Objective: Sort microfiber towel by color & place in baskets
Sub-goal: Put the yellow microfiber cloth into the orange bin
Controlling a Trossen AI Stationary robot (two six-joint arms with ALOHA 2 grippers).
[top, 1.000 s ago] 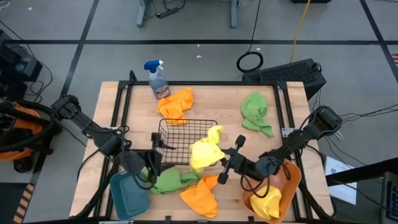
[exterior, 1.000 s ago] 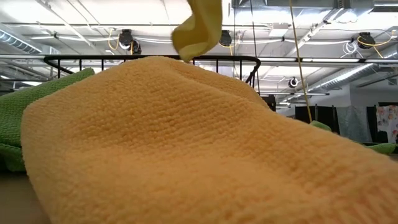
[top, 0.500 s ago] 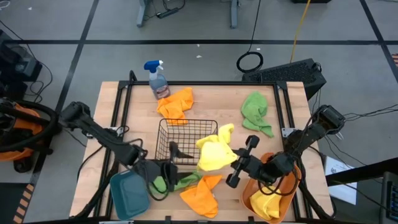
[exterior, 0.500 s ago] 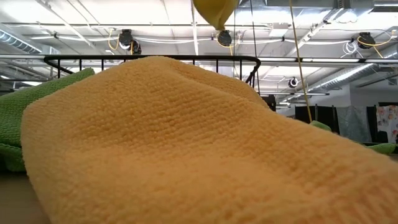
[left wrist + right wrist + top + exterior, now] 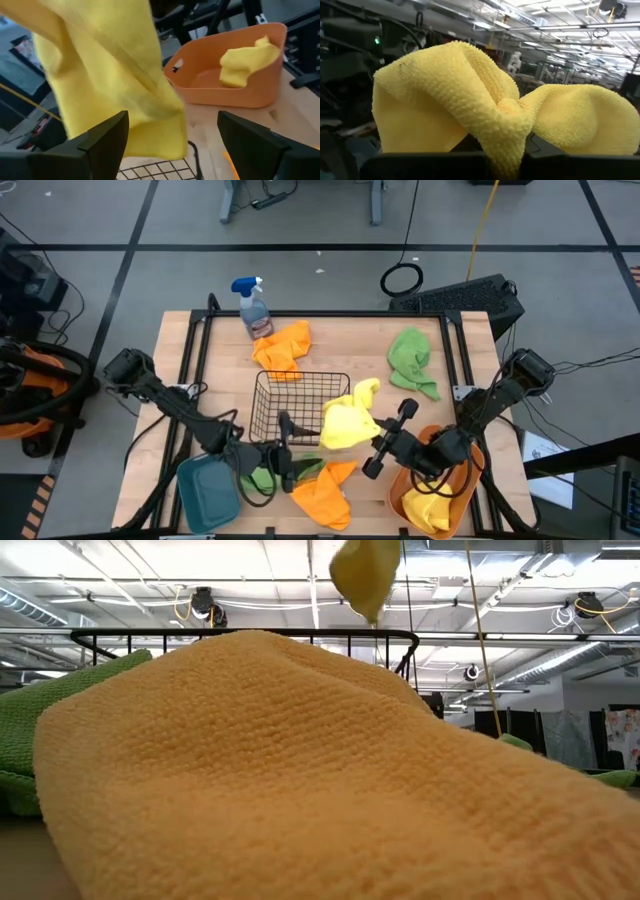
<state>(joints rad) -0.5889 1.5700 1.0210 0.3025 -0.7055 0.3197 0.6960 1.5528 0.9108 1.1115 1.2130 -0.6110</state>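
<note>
This was a robotics lab or workshop in a large industrial hall. The high view showed a wooden worktable (image 5: 180,350) with a black metal frame standing on a grey concrete floor (image 5: 330,270) marked with dark tape lines, with loose cables, a coiled black cable (image 5: 402,279) and a yellow cord (image 5: 484,220) lying about. The low view showed an open ceiling of beams and ducts (image 5: 520,610) with hanging lamps (image 5: 204,602) beyond the table.
</note>
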